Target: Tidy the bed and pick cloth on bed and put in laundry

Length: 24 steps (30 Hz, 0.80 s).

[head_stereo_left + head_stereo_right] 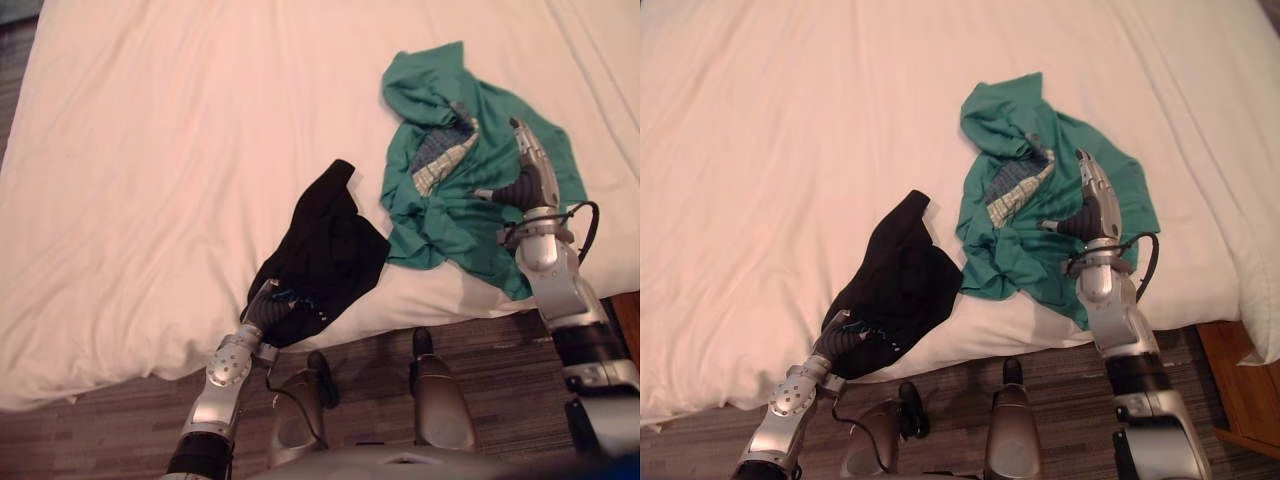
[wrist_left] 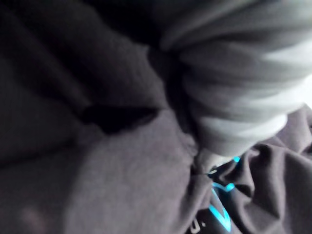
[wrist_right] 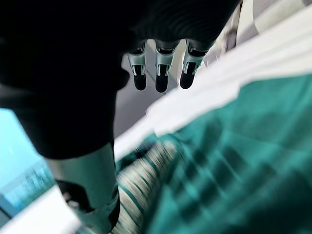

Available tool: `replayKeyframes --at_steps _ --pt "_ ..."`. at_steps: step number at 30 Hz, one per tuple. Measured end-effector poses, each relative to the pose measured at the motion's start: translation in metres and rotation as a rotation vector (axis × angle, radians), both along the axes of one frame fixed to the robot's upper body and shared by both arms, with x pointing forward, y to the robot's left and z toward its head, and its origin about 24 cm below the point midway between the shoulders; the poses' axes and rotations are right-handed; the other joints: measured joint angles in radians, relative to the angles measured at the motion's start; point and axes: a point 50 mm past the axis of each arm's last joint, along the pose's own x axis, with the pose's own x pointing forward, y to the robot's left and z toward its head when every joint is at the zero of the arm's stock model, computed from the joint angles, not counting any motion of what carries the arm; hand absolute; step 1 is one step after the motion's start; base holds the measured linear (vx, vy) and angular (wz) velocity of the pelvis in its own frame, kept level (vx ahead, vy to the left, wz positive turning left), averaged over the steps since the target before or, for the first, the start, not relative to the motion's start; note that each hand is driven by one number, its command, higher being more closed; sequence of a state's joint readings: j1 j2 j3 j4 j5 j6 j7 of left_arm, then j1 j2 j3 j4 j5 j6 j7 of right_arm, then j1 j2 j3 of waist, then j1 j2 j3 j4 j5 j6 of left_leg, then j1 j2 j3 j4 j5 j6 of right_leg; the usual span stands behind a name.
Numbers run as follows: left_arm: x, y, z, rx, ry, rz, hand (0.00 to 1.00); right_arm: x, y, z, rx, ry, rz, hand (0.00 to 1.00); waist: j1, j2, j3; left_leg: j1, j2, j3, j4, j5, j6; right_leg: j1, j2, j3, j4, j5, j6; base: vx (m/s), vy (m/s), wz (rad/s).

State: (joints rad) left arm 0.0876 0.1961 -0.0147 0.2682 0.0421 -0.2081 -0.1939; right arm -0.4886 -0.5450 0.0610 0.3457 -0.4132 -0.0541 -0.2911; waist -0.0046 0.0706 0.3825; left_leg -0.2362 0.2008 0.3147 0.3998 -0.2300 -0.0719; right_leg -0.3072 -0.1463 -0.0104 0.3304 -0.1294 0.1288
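Observation:
A black cloth [image 1: 325, 250] with small blue print hangs over the near edge of the white bed [image 1: 180, 150]. My left hand [image 1: 268, 310] is at that cloth's lower end with its fingers curled into the fabric, and dark folds [image 2: 122, 170] bunch against the fingers in the left wrist view. A crumpled green cloth [image 1: 470, 190] with a striped patch lies further right on the bed. My right hand [image 1: 530, 165] hovers just above the green cloth [image 3: 243, 161], with fingers [image 3: 163, 68] straight and the thumb apart, holding nothing.
The bed's near edge runs across the lower part of the eye views, with a dark striped floor [image 1: 100, 440] below it. A brown wooden piece [image 1: 1240, 390] stands at the right by the bed's corner. The sheet to the left is bare and wrinkled.

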Motion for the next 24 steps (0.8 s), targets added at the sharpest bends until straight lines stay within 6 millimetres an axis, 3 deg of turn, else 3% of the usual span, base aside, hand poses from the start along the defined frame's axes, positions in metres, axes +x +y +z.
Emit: replayKeyframes --at_steps 5,9,10,15,19,24 --pt "0.004 -0.004 0.018 0.017 -0.076 -0.048 1.00 0.017 -0.005 0.025 0.008 0.030 0.032 0.00 0.019 0.021 0.039 -0.047 0.002 -0.026 0.005 0.009 -0.003 -0.031 -0.001 -0.027 -0.002 0.002 -0.002 0.01 -0.013 0.17" --pt "0.002 -0.007 0.028 0.017 -0.117 -0.066 1.00 0.028 -0.002 0.027 -0.026 0.152 0.094 0.00 0.026 0.037 0.079 -0.063 -0.001 -0.039 -0.015 0.024 -0.005 -0.047 -0.002 -0.047 -0.002 0.002 -0.003 0.06 -0.024 0.10" --pt "0.002 -0.006 0.028 0.018 -0.115 -0.065 1.00 0.028 -0.002 0.027 -0.032 0.163 0.103 1.00 0.026 0.037 0.079 -0.063 -0.001 -0.040 -0.016 0.025 -0.004 -0.049 -0.002 -0.047 -0.001 0.002 -0.003 0.04 -0.017 -0.04" --pt "-0.001 -0.003 0.025 0.022 -0.106 -0.040 1.00 0.029 0.000 0.023 -0.057 0.211 0.136 1.00 0.026 0.039 0.078 -0.063 -0.002 -0.059 -0.029 0.034 -0.008 -0.050 -0.001 -0.061 0.000 -0.001 -0.008 0.00 -0.017 -0.03" --pt "-0.001 -0.003 0.025 0.052 -0.118 -0.014 1.00 0.033 -0.008 0.028 0.018 0.194 0.097 1.00 0.030 0.037 0.073 -0.063 -0.001 -0.082 -0.052 0.055 -0.019 -0.050 0.001 -0.090 0.000 -0.006 -0.016 -0.05 -0.040 0.13" --pt "-0.001 -0.008 0.021 0.103 -0.115 0.016 1.00 0.027 -0.016 0.007 0.189 0.209 0.078 1.00 0.055 0.018 0.038 -0.060 0.009 -0.091 -0.069 0.066 -0.027 -0.048 0.014 -0.096 -0.006 -0.004 -0.021 0.00 -0.041 0.05"
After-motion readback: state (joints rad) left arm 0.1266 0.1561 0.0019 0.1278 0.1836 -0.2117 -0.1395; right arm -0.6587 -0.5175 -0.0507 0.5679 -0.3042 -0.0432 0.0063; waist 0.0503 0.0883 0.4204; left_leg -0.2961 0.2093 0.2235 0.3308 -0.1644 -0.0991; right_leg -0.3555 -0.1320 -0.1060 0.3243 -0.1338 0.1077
